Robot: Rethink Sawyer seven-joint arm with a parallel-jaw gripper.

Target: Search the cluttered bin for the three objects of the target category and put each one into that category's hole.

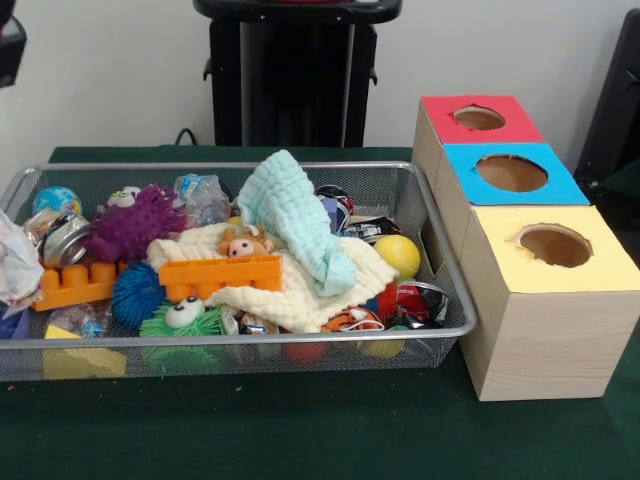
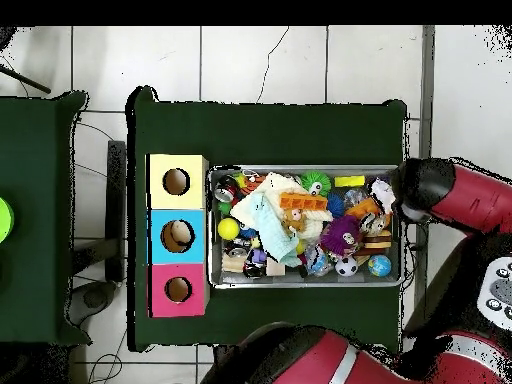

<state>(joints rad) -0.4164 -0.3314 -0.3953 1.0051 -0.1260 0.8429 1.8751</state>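
Bin: we see its long axis running at right angles to the box row.
Wrapper: crumpled, bin's end.
Jaws: we cannot tell.

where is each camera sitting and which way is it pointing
Front view: sits across the table, facing the robot's black pedestal; it looks at the wire basket and the three boxes; only a bit of the arm shows, at the top left edge.
Overhead view: hangs above the table, looking straight down, robot's base at the bottom; the red arm reaches to the basket's right end, and the gripper cannot be made out.
Shared: basket, boxes, yellow ball and green table, turned half round between views.
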